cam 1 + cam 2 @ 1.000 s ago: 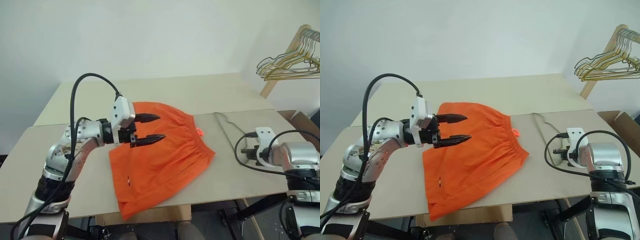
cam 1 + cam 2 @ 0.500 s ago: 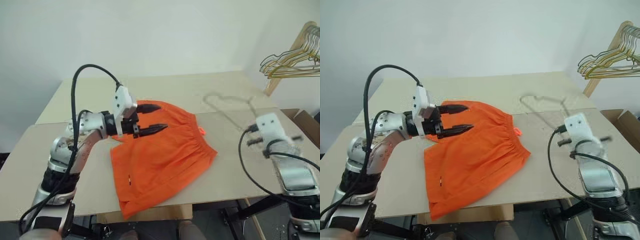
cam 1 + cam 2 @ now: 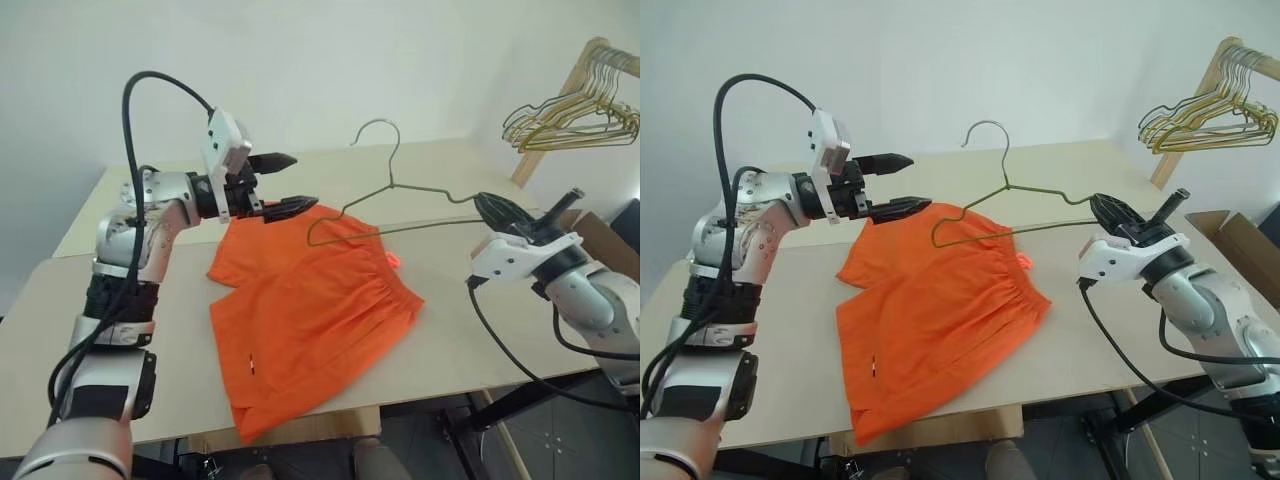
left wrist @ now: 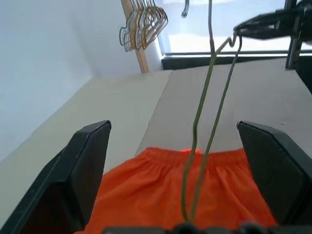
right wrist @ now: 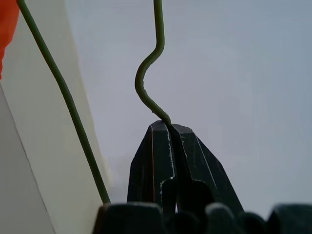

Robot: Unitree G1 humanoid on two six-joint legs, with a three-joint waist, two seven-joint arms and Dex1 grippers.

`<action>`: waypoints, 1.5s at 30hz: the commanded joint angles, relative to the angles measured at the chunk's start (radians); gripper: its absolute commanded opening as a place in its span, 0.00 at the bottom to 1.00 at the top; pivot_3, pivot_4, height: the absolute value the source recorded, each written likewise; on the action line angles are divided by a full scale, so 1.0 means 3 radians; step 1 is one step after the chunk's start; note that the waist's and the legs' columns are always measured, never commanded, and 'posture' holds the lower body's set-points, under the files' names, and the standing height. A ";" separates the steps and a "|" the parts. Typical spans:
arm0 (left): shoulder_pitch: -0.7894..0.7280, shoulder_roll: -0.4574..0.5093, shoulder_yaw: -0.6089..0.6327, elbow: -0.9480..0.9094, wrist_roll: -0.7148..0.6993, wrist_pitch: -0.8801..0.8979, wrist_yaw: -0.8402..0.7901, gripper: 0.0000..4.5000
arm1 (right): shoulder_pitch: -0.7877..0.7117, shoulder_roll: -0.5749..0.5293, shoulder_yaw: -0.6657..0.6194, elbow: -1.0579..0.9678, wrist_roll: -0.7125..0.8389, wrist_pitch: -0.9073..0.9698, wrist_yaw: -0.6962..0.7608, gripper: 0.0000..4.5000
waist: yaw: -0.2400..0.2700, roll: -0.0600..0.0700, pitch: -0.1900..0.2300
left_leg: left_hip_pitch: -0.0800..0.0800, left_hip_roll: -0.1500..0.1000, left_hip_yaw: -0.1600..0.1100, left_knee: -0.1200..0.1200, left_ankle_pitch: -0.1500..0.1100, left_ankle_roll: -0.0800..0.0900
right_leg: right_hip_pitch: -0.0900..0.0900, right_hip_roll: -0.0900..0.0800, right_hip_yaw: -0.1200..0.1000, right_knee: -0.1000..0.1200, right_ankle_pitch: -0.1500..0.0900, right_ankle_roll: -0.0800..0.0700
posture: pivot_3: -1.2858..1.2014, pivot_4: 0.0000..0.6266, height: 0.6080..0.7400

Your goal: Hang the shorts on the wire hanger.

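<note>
Matt orange cloth shorts, thin metal wire hanger, matt table

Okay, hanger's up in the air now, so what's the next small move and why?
Probably bring the open left claw to the free end of the hanger. The shorts lie flat on the table, gripped by nothing, while the right claw, shut on one end of the wire hanger, holds it above them.

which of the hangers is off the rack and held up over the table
The thin green wire hanger, pinched at one corner by the right gripper; the other hangers hang bunched on the wooden rack.
</note>
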 commanded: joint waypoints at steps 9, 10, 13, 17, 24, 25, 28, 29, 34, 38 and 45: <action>-0.0283 -0.0298 -0.0481 0.0930 0.0663 -0.0605 -0.0440 1.00 | -0.0328 0.0179 -0.0228 -0.0038 0.0054 -0.0229 0.0288 0.00 | -0.0052 0.0000 0.0000 | -0.0001 -0.0001 -0.0005 0.0001 0.0001 0.0000 | 0.0001 -0.0001 -0.0003 0.0001 0.0001 -0.0001 | 0.43 0.00 1.00; -0.0298 -0.0349 -0.0503 0.1005 0.0724 -0.0630 -0.0408 1.00 | -0.0338 0.0198 -0.0235 -0.0053 0.0053 -0.0222 0.0307 0.00 | -0.0057 0.0000 0.0000 | -0.0002 -0.0001 -0.0006 0.0001 0.0001 0.0000 | 0.0001 -0.0001 -0.0003 0.0001 0.0001 -0.0001 | 0.43 0.00 1.00; -0.0329 -0.0474 -0.0490 0.1152 0.0784 -0.0676 -0.0403 1.00 | -0.0354 0.0242 -0.0260 -0.0078 0.0042 -0.0215 0.0355 0.00 | -0.0079 0.0000 0.0000 | -0.0001 -0.0002 -0.0006 0.0001 0.0000 0.0000 | 0.0001 -0.0002 -0.0003 0.0002 0.0001 -0.0001 | 0.42 0.00 1.00; -0.0334 -0.0555 -0.0445 0.1180 0.0786 -0.0651 -0.0449 0.73 | -0.0338 0.0269 -0.0297 -0.0128 0.0044 -0.0203 0.0415 0.00 | -0.0116 0.0000 0.0000 | 0.0000 -0.0002 -0.0007 0.0001 0.0001 0.0000 | 0.0001 -0.0001 -0.0002 0.0005 0.0001 -0.0001 | 0.42 0.00 1.00; -0.0331 -0.0545 -0.0387 0.1201 0.0782 -0.0647 -0.0480 0.22 | -0.0273 0.0297 -0.0369 -0.0181 0.0032 -0.0197 0.0503 0.00 | -0.0182 0.0000 -0.0001 | 0.0000 -0.0002 -0.0011 0.0001 0.0001 0.0000 | 0.0001 -0.0002 -0.0003 0.0006 0.0001 -0.0001 | 0.42 0.00 1.00; -0.0325 -0.0540 -0.0380 0.1195 0.0781 -0.0647 -0.0486 0.15 | -0.0263 0.0301 -0.0377 -0.0188 0.0031 -0.0197 0.0510 0.00 | -0.0185 0.0000 -0.0001 | 0.0000 -0.0002 -0.0011 0.0001 0.0001 0.0000 | 0.0001 -0.0002 -0.0003 0.0006 0.0001 -0.0001 | 0.42 0.00 1.00; -0.0296 -0.0522 -0.0348 0.1158 0.0765 -0.0625 -0.0491 0.01 | -0.0227 0.0301 -0.0414 -0.0190 0.0025 -0.0200 0.0529 0.00 | -0.0189 0.0000 -0.0001 | 0.0001 -0.0002 -0.0012 0.0001 0.0001 0.0000 | 0.0001 -0.0002 -0.0003 0.0007 0.0001 -0.0001 | 0.42 0.00 1.00; -0.0289 -0.0517 -0.0337 0.1152 0.0768 -0.0616 -0.0470 0.01 | -0.0211 0.0297 -0.0428 -0.0186 0.0024 -0.0205 0.0533 0.00 | -0.0189 0.0000 -0.0001 | 0.0001 -0.0002 -0.0013 0.0001 0.0001 0.0000 | 0.0001 -0.0002 -0.0004 0.0007 0.0001 -0.0001 | 0.42 0.00 1.00; -0.0235 -0.0454 -0.0309 0.1054 0.0793 -0.0612 -0.0432 0.00 | -0.0011 0.0225 -0.0446 -0.0261 0.0259 -0.0234 0.0814 0.06 | -0.0188 0.0000 -0.0001 | 0.0000 -0.0002 -0.0015 0.0001 0.0001 0.0000 | 0.0001 -0.0002 -0.0005 0.0007 0.0001 -0.0001 | 0.42 0.00 1.00; -0.0158 -0.0391 -0.0301 0.0966 0.0829 -0.0592 -0.0390 0.00 | 0.0300 0.0001 -0.0434 -0.0409 0.0595 -0.0187 0.1393 0.32 | -0.0185 0.0001 -0.0001 | 0.0000 -0.0002 -0.0018 0.0001 0.0001 0.0000 | 0.0003 -0.0002 -0.0007 0.0007 0.0001 -0.0001 | 0.42 0.00 1.00; 0.0080 -0.0137 -0.0394 0.0694 0.1035 -0.0755 -0.0398 0.00 | 0.0334 -0.0111 -0.0457 -0.0560 0.1105 0.0058 0.1949 0.89 | -0.0205 0.0002 -0.0003 | 0.0004 -0.0001 -0.0023 0.0003 0.0001 0.0000 | 0.0008 -0.0001 -0.0009 0.0010 0.0001 -0.0002 | 0.43 0.00 1.00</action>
